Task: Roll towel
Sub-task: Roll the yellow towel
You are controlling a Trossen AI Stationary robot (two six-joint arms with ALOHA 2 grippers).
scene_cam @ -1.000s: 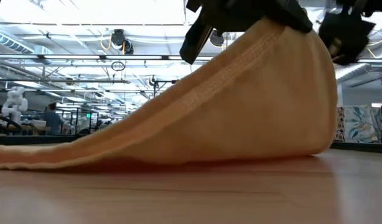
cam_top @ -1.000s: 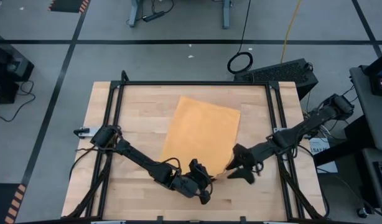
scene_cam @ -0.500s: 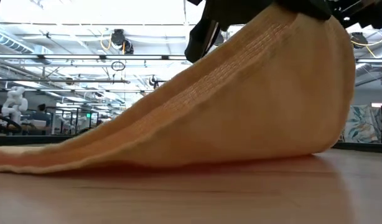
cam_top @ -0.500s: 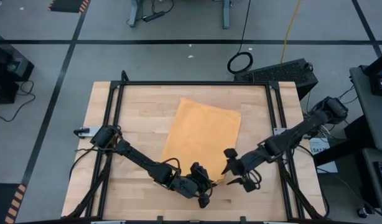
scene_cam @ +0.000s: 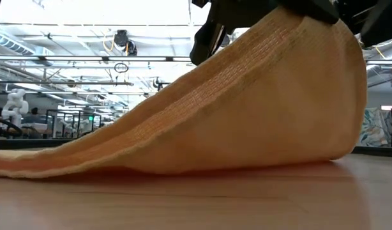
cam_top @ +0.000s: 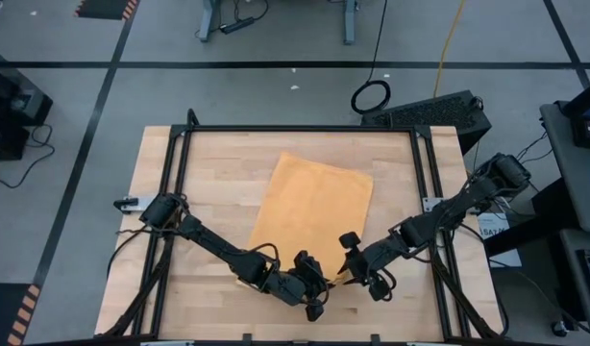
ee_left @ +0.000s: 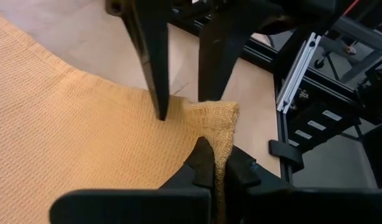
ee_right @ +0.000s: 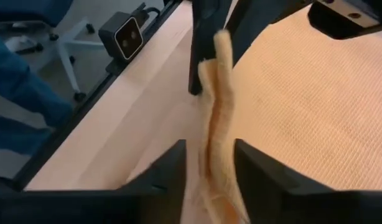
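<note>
High view: the towel point(cam_top: 311, 210) lies on the table point(cam_top: 208, 183); the left hand point(cam_top: 312, 288) and right hand point(cam_top: 357, 269) meet at its near corner.

Low view: that corner hangs lifted off the table.

Left wrist view: the left hand is clamped tight on the corner.

Right wrist view: the right hand's fingers point(ee_right: 169, 171) straddle the raised edge, partly open, not touching.
</note>
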